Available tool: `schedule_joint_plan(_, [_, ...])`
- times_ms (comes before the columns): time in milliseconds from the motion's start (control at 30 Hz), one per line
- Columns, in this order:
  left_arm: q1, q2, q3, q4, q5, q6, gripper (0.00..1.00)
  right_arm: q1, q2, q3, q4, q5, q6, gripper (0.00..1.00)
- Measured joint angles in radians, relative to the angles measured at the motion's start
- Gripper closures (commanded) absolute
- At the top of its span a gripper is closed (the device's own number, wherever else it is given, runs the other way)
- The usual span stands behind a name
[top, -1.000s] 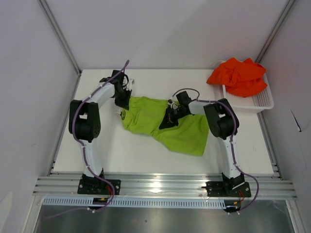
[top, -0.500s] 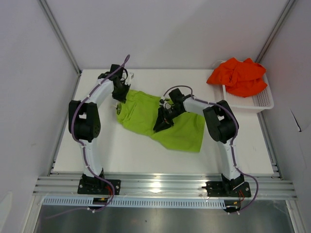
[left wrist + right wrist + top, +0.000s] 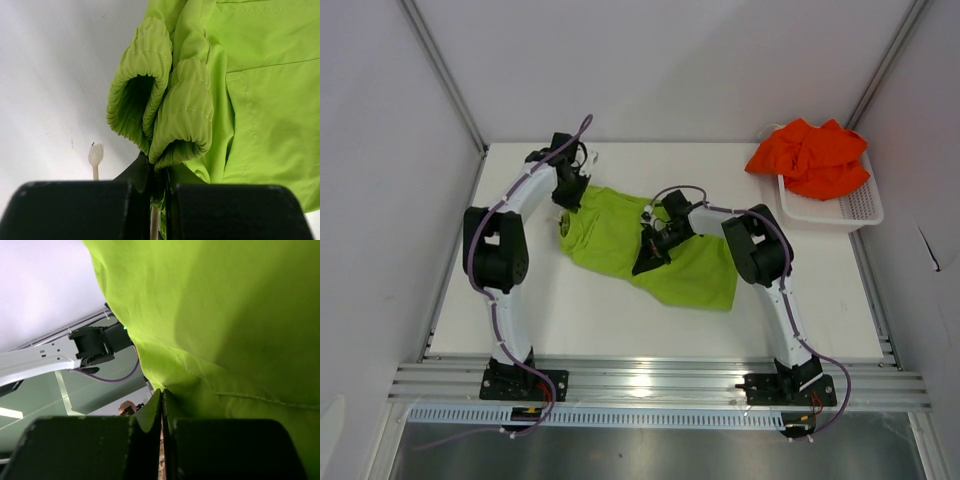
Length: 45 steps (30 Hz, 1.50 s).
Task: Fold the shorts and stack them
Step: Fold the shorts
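The lime green shorts (image 3: 610, 230) lie spread across the middle of the table. My left gripper (image 3: 570, 196) is at their far left end, shut on the gathered elastic waistband (image 3: 185, 115); its jaws (image 3: 159, 172) pinch the bunched cloth. My right gripper (image 3: 649, 256) is over the middle of the shorts, jaws shut (image 3: 162, 392) on a fold of green cloth (image 3: 225, 330) that hangs lifted above it. The orange-red shorts (image 3: 810, 155) sit crumpled on the white basket (image 3: 855, 210) at the far right.
A pale drawstring end (image 3: 95, 155) lies on the white table (image 3: 550, 310) beside the waistband. Grey walls close in the left, back and right sides. The aluminium rail (image 3: 650, 380) with both arm bases runs along the near edge.
My right gripper has moved left across the green shorts, dragging their right leg inward, and re-gripped the cloth. The left gripper shifted slightly toward the back, still holding the waistband.
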Motion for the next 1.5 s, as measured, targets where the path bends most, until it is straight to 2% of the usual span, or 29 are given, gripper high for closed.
schedule_joint_plan(200, [-0.032, 0.000, 0.077, -0.068, -0.065, -0.003, 1.00, -0.002, -0.013, -0.094, 0.167, -0.049, 0.016, 1.00])
schedule_joint_plan(400, [-0.086, -0.004, 0.196, -0.151, -0.166, -0.018, 1.00, 0.029, -0.045, -0.195, 0.381, -0.043, 0.155, 1.00])
schedule_joint_plan(667, [-0.224, -0.004, 0.386, -0.326, -0.315, -0.073, 0.96, 0.079, -0.092, -0.339, 0.753, 0.018, 0.512, 1.00])
schedule_joint_plan(800, [-0.279, -0.004, 0.461, -0.415, -0.328, -0.121, 0.95, 0.091, -0.092, -0.365, 0.916, 0.049, 0.703, 1.00])
schedule_joint_plan(933, [-0.289, -0.010, 0.475, -0.464, -0.319, -0.180, 0.95, 0.102, -0.092, -0.378, 1.028, 0.113, 0.861, 1.00])
schedule_joint_plan(1033, [-0.287, -0.014, 0.475, -0.481, -0.291, -0.218, 0.93, 0.109, -0.092, -0.368, 1.037, 0.150, 0.906, 1.00])
schedule_joint_plan(1133, [-0.297, -0.021, 0.480, -0.488, -0.262, -0.246, 0.93, 0.111, -0.084, -0.306, 0.935, 0.189, 0.884, 1.00])
schedule_joint_plan(1367, [-0.372, -0.023, 0.557, -0.534, -0.230, -0.291, 0.93, 0.112, -0.072, -0.181, 0.642, 0.297, 0.713, 1.00])
schedule_joint_plan(1500, [-0.387, -0.023, 0.561, -0.540, -0.225, -0.304, 0.93, 0.112, -0.072, -0.166, 0.554, 0.331, 0.608, 1.00])
